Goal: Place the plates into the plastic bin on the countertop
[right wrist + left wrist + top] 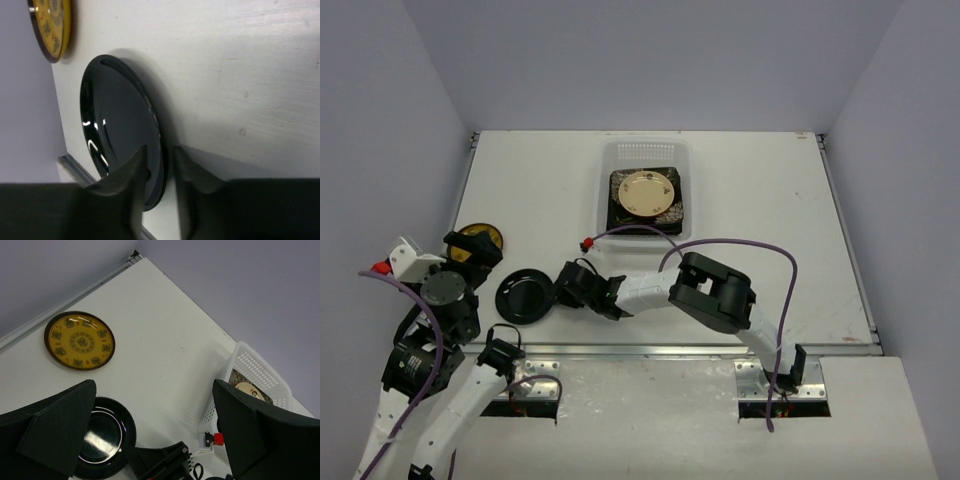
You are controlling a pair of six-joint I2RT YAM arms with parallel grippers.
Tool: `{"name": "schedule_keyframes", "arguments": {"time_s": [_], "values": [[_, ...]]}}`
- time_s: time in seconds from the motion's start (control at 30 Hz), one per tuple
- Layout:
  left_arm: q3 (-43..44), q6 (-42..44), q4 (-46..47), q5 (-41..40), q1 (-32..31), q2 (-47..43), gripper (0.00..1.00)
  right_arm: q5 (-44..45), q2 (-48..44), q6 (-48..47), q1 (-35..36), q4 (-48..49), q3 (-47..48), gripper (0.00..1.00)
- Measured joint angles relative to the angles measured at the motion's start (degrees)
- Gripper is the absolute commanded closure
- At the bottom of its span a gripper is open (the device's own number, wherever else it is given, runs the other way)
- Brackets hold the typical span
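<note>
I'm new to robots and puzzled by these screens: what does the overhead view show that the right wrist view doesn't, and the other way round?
Only the overhead view shows the white bin, which holds a beige plate on a dark square plate, plus the left arm. Only the right wrist view shows the right gripper up close, its fingers either side of the black plate's rim. Both show the black plate, the yellow plate and the white table.
</note>
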Motion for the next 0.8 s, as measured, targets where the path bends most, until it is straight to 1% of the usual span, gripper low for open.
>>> {"name": "schedule_keyframes", "arguments": {"time_s": [0.03, 0.07, 0.13, 0.33, 0.47, 0.6, 0.7, 0.8], "values": [[-0.1, 0.1, 0.1, 0.2, 0.0, -0.1, 0.00, 0.3, 0.5, 0.6, 0.0, -0.3, 0.4, 0.85], [-0.2, 0.2, 0.2, 0.3, 0.0, -0.3, 0.00, 0.5, 1.1, 1.4, 0.0, -0.3, 0.6, 0.95], [-0.5, 0.5, 0.4, 0.7, 0.0, -1.0, 0.00, 0.6, 1.7, 2.2, 0.0, 0.0, 1.1, 1.00], [-0.7, 1.4, 1.2, 1.3, 0.0, -3.0, 0.00, 0.7, 2.0, 3.3, 0.0, 0.9, 0.9, 1.00], [-0.7, 1.6, 1.6, 1.5, 0.0, -3.3, 0.00, 0.6, -1.4, 1.9, 0.2, 3.2, -4.6, 1.00], [-0.7, 1.9, 1.9, 1.8, 0.0, -3.3, 0.00, 1.2, -12.2, -3.2, 0.3, 1.7, -14.8, 1.00], [-0.7, 2.1, 2.2, 2.2, 0.0, -2.9, 0.00, 1.0, -22.1, -7.2, -0.6, 1.7, -18.9, 1.00], [-0.7, 2.5, 2.5, 2.8, 0.0, -2.1, 0.00, -0.7, -32.0, -11.3, -3.3, 3.2, -21.5, 1.00]]}}
